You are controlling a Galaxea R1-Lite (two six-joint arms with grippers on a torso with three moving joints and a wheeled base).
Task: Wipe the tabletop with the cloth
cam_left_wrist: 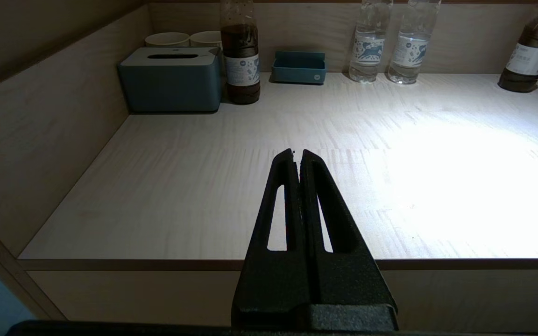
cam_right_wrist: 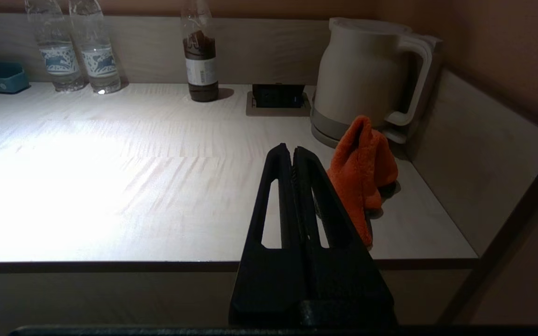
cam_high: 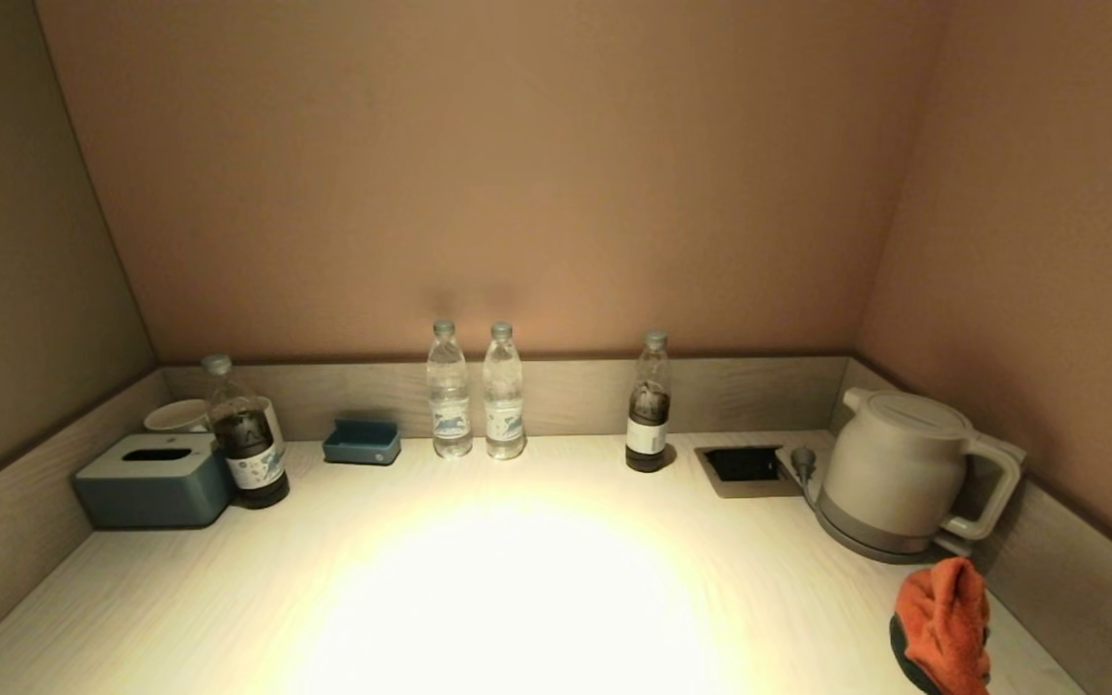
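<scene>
Left hand (cam_left_wrist: 297,151): we are seeing its two black fingers pressed together with nothing between them, hanging at the front edge of the bench, over bare surface.
Right hand (cam_right_wrist: 290,148): we are seeing its fingers closed together and gripping nothing, also hanging at the front edge of the bench.
Cloth (cam_high: 945,623): the orange cloth is standing bunched into a peak just beside the right hand, on the side toward the wall, and slightly ahead of its tips; we are seeing no contact between the two.
Bench (cam_high: 517,579): the pale wood-grain top is stretching ahead of both hands, with a bright pool of light on its middle and a low rim along three sides.
Kettle (cam_high: 899,468): it is sitting on its base just beyond the cloth, ahead of the right hand, in the corner.
Socket recess (cam_high: 744,465): it is lying ahead of the right hand, beside the kettle.
Dark bottle (cam_high: 649,405): it is standing far ahead of the right hand, by the back rim.
Clear bottles (cam_high: 474,396): two are standing side by side at the back rim, between the lines of the two hands.
Tissue box (cam_high: 152,480): the grey-blue box is sitting far ahead of the left hand, toward the side rim, with another dark bottle (cam_high: 245,439) touching or just beside it.
Small blue tray (cam_high: 362,442): it is resting at the back rim, ahead of the left hand.
Cups (cam_left_wrist: 182,39): two pale cups are standing behind the tissue box.
</scene>
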